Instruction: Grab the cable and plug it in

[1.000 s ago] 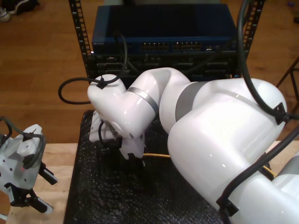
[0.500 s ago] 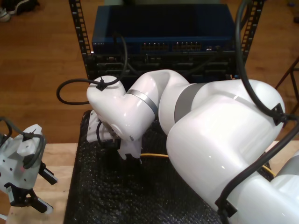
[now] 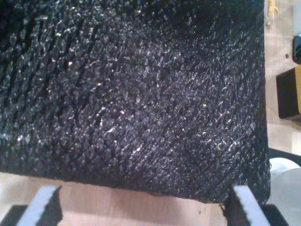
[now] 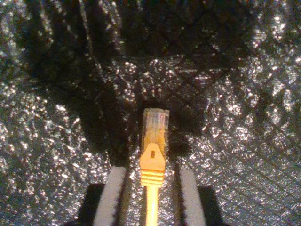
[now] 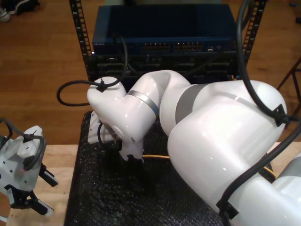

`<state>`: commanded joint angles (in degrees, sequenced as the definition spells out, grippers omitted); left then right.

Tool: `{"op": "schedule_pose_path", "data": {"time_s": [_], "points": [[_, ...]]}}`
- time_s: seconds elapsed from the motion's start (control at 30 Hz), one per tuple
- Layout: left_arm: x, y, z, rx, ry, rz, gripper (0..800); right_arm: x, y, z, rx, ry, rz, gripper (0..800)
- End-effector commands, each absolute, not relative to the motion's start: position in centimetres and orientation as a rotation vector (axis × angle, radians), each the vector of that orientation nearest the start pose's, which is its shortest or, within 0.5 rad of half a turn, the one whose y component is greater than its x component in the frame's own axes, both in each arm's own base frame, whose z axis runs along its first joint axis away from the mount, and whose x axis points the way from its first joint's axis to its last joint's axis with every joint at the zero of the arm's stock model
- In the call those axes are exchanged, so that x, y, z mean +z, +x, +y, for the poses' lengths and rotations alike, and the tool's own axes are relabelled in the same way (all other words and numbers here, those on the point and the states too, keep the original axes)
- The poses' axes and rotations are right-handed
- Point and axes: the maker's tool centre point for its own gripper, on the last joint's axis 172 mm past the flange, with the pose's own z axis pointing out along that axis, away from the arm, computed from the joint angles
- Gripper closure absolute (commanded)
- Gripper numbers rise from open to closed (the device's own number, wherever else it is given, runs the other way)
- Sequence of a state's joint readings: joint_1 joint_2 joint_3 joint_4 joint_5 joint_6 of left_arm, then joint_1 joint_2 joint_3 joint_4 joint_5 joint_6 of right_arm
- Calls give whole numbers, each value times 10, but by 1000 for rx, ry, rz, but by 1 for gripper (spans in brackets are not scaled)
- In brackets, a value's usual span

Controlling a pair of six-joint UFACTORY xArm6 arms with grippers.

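Observation:
The yellow-orange cable [image 4: 151,202] lies on the black mat [image 4: 244,141], its clear plug [image 4: 155,122] pointing ahead of my second gripper [image 4: 151,188]. The two pale fingers [image 4: 112,197] stand on either side of the cable's boot with dark gaps between, so the gripper is open around it. In the exterior view, my second gripper [image 5: 131,157] hangs low over the mat's far part, and the cable [image 5: 157,157] runs off toward the exterior view's right. My first gripper [image 5: 40,195] hovers open over the wooden table at the exterior view's lower left; its fingers [image 3: 47,205] are spread wide near the mat's edge.
A blue network switch [image 5: 164,28] with rows of ports [image 5: 174,47] sits in a rack behind the table. The second arm's large white body [image 5: 221,141] covers the exterior view's right half. Thick black arm cables [image 5: 70,96] loop nearby. A black and yellow box [image 3: 288,92] sits off the mat.
My second gripper has shifted slightly toward the exterior view's left over the mat. My first gripper has stayed put.

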<state>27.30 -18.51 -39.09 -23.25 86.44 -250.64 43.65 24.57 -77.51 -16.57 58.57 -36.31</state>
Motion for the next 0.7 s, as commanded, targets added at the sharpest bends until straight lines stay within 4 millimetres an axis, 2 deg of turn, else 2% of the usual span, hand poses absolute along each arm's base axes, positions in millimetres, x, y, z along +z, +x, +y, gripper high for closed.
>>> {"op": "schedule_pose_path", "data": {"time_s": [0.37,0.5,0.7], "points": [[181,261,17,234,2011,-1530,0,91,431,334,137,-2396,-2421,669],[181,260,17,233,2010,-1529,0,91,431,333,138,-2397,-2427,740],[181,260,17,232,2009,-1528,0,90,431,332,144,-2395,-2429,792]]}}
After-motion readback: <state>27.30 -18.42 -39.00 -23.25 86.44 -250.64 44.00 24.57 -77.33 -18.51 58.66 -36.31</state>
